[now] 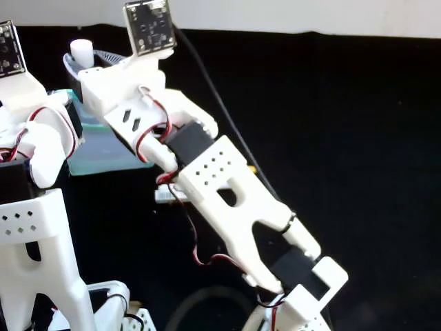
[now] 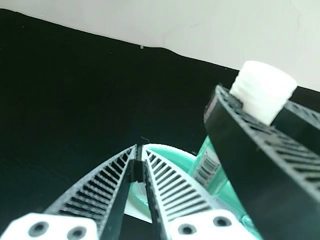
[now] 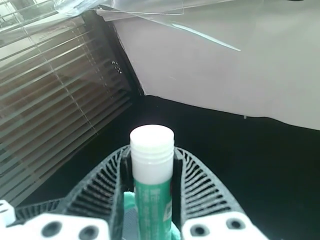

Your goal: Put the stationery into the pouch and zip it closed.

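Glue stick point(image 3: 151, 182) clamped upright in right tool point(image 3: 151, 150) — left tool point(image 2: 139, 148) closed, at teal pouch point(image 2: 175, 151).

On my feed, the black tabletop point(image 1: 358, 138) runs back to a pale wall point(image 1: 310, 17). From the right wrist view, I see slatted blinds point(image 3: 45, 100) beside that wall — 1 clear plastic sheet point(image 3: 150, 10) hangs above.

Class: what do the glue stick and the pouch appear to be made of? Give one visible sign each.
Glue stick: hard plastic, apparently; smooth matt white cap with moulded ridges, green printed body. Pouch: probably soft plastic sheet, pale mint, perhaps slightly see-through; it lies flat and thin.
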Action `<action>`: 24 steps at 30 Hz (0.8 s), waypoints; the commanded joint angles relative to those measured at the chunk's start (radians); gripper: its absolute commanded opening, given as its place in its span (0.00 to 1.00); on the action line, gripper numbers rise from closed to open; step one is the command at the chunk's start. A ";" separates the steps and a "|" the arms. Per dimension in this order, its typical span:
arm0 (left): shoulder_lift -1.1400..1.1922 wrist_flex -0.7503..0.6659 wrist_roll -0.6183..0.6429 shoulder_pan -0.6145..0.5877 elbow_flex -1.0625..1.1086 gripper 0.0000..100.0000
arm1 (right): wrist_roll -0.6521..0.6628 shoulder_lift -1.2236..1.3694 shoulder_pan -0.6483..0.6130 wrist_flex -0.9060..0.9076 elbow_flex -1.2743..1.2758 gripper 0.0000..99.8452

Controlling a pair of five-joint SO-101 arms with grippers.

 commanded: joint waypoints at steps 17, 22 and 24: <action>0.022 -0.025 0.000 -0.062 0.058 0.01 | 0.000 -0.018 -0.042 0.104 0.062 0.01; 0.022 -0.026 0.000 -0.061 0.059 0.01 | 0.077 -0.105 -0.044 0.173 0.073 0.09; 0.022 -0.026 0.000 -0.061 0.059 0.01 | 0.104 -0.142 -0.054 0.209 0.073 0.15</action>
